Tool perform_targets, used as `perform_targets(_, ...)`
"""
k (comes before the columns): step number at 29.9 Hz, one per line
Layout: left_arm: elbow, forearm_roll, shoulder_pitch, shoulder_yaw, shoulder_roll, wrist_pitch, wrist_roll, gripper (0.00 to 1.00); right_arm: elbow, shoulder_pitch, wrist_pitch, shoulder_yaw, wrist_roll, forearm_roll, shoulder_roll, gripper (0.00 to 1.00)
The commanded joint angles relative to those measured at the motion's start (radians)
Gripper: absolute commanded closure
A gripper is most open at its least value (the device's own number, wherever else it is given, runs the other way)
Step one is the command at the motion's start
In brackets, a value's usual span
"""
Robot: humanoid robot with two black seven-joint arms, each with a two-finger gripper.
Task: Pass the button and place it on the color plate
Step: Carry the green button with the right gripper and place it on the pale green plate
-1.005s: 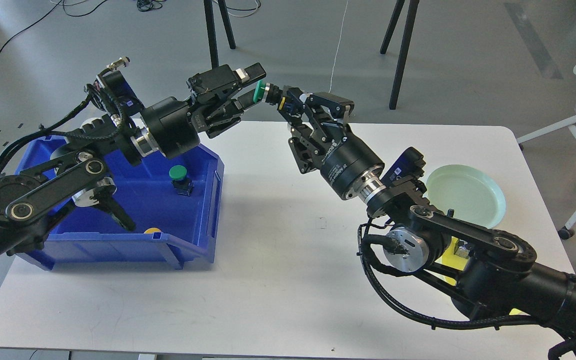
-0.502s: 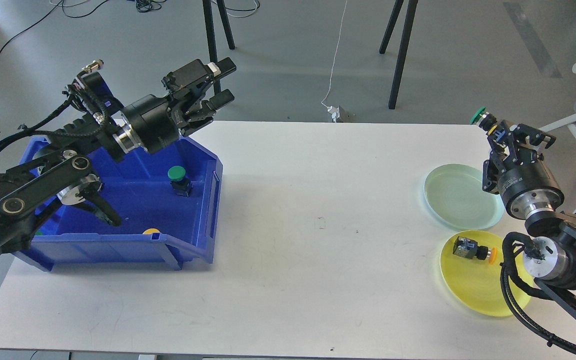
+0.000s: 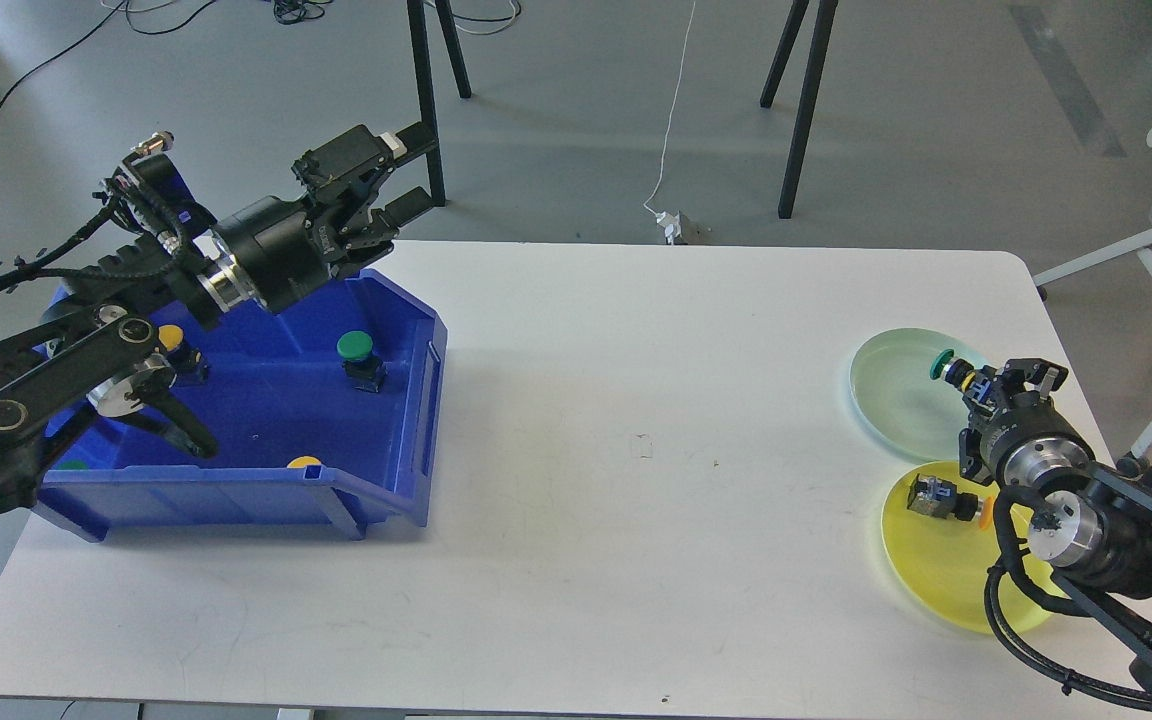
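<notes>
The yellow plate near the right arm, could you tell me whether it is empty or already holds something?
Not empty. The yellow plate holds one button with an orange cap, lying on its side near the plate's far edge.

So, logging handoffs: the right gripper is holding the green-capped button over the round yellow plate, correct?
Not quite. The head view shows the right gripper holding the green-capped button over the round pale green plate; the round yellow plate sits nearer.

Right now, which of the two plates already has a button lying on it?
The yellow plate, nearer the front edge, holds an orange-capped button. The pale green plate behind it is bare; the green button remains gripped.
</notes>
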Motion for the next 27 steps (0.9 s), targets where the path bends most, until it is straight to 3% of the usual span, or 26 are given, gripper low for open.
perform_targets(1,-0.002,0.000,0.002,0.000,-0.001,0.000,0.000,0.06,0.001,0.005,0.000,0.007,0.006,0.002,0.002,0.11)
perform_targets(2,-0.002,-0.001,0.002,0.000,-0.003,0.000,0.000,0.06,0.005,0.003,0.000,0.007,0.006,0.003,0.002,0.00)
perform_targets(7,-0.006,-0.007,0.002,-0.009,0.000,0.008,0.000,0.06,0.077,0.002,0.000,0.007,0.020,-0.001,-0.003,0.01)
perform_targets(12,0.001,-0.172,0.006,-0.098,0.012,-0.001,0.000,0.06,0.318,0.003,0.000,0.085,0.151,-0.012,-0.079,0.01)
perform_targets(14,0.000,-0.262,0.008,-0.106,0.025,-0.001,0.000,0.06,0.395,-0.003,0.009,0.162,0.179,-0.011,-0.100,0.01)
perform_targets(17,-0.003,-0.322,0.014,-0.107,0.045,-0.015,0.000,0.06,0.438,-0.012,0.261,0.227,0.184,0.005,-0.100,0.01)
perform_targets(20,-0.005,-0.332,0.046,-0.118,0.057,-0.108,0.000,0.06,0.439,-0.003,0.523,0.237,0.185,0.008,-0.086,0.01)
perform_targets(22,-0.005,-0.352,0.066,-0.149,0.061,-0.154,0.000,0.06,0.438,0.012,0.632,0.239,0.185,0.018,-0.078,0.01)
perform_targets(27,-0.006,-0.391,0.137,-0.242,0.063,-0.154,0.000,0.03,0.436,0.045,0.653,0.244,0.187,0.101,-0.074,0.01)
